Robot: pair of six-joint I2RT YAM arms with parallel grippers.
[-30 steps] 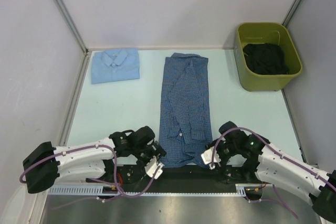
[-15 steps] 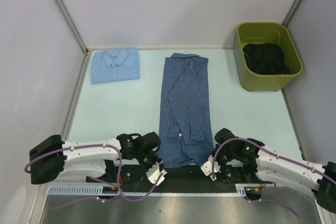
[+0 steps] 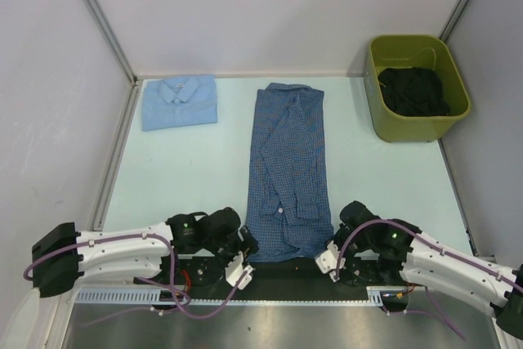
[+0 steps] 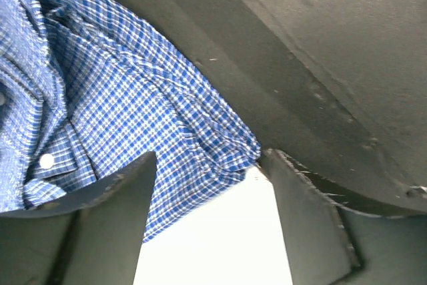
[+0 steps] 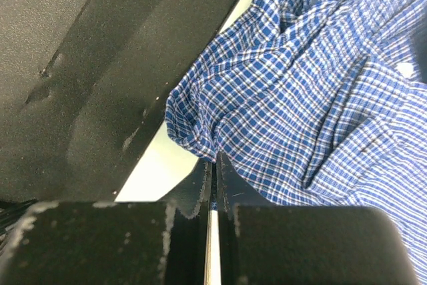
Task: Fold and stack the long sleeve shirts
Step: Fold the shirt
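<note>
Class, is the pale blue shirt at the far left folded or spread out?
Folded. The pale blue shirt is a compact rectangle with its collar on top and no sleeves showing.

- Bright, even light is coming from overhead in the top view, leaving only faint, soft shadows on the table [image 3: 180,169].
- In the left wrist view, the table is blowing out to plain white between the dark, slightly soft left fingers [image 4: 100,218].
- The checked shirt [image 5: 320,98] is showing crisp in the right wrist view, while the right fingers [image 5: 120,245] are blurring.

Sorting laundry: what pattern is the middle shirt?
The shirt: blue check, clearest in right wrist view.
</note>
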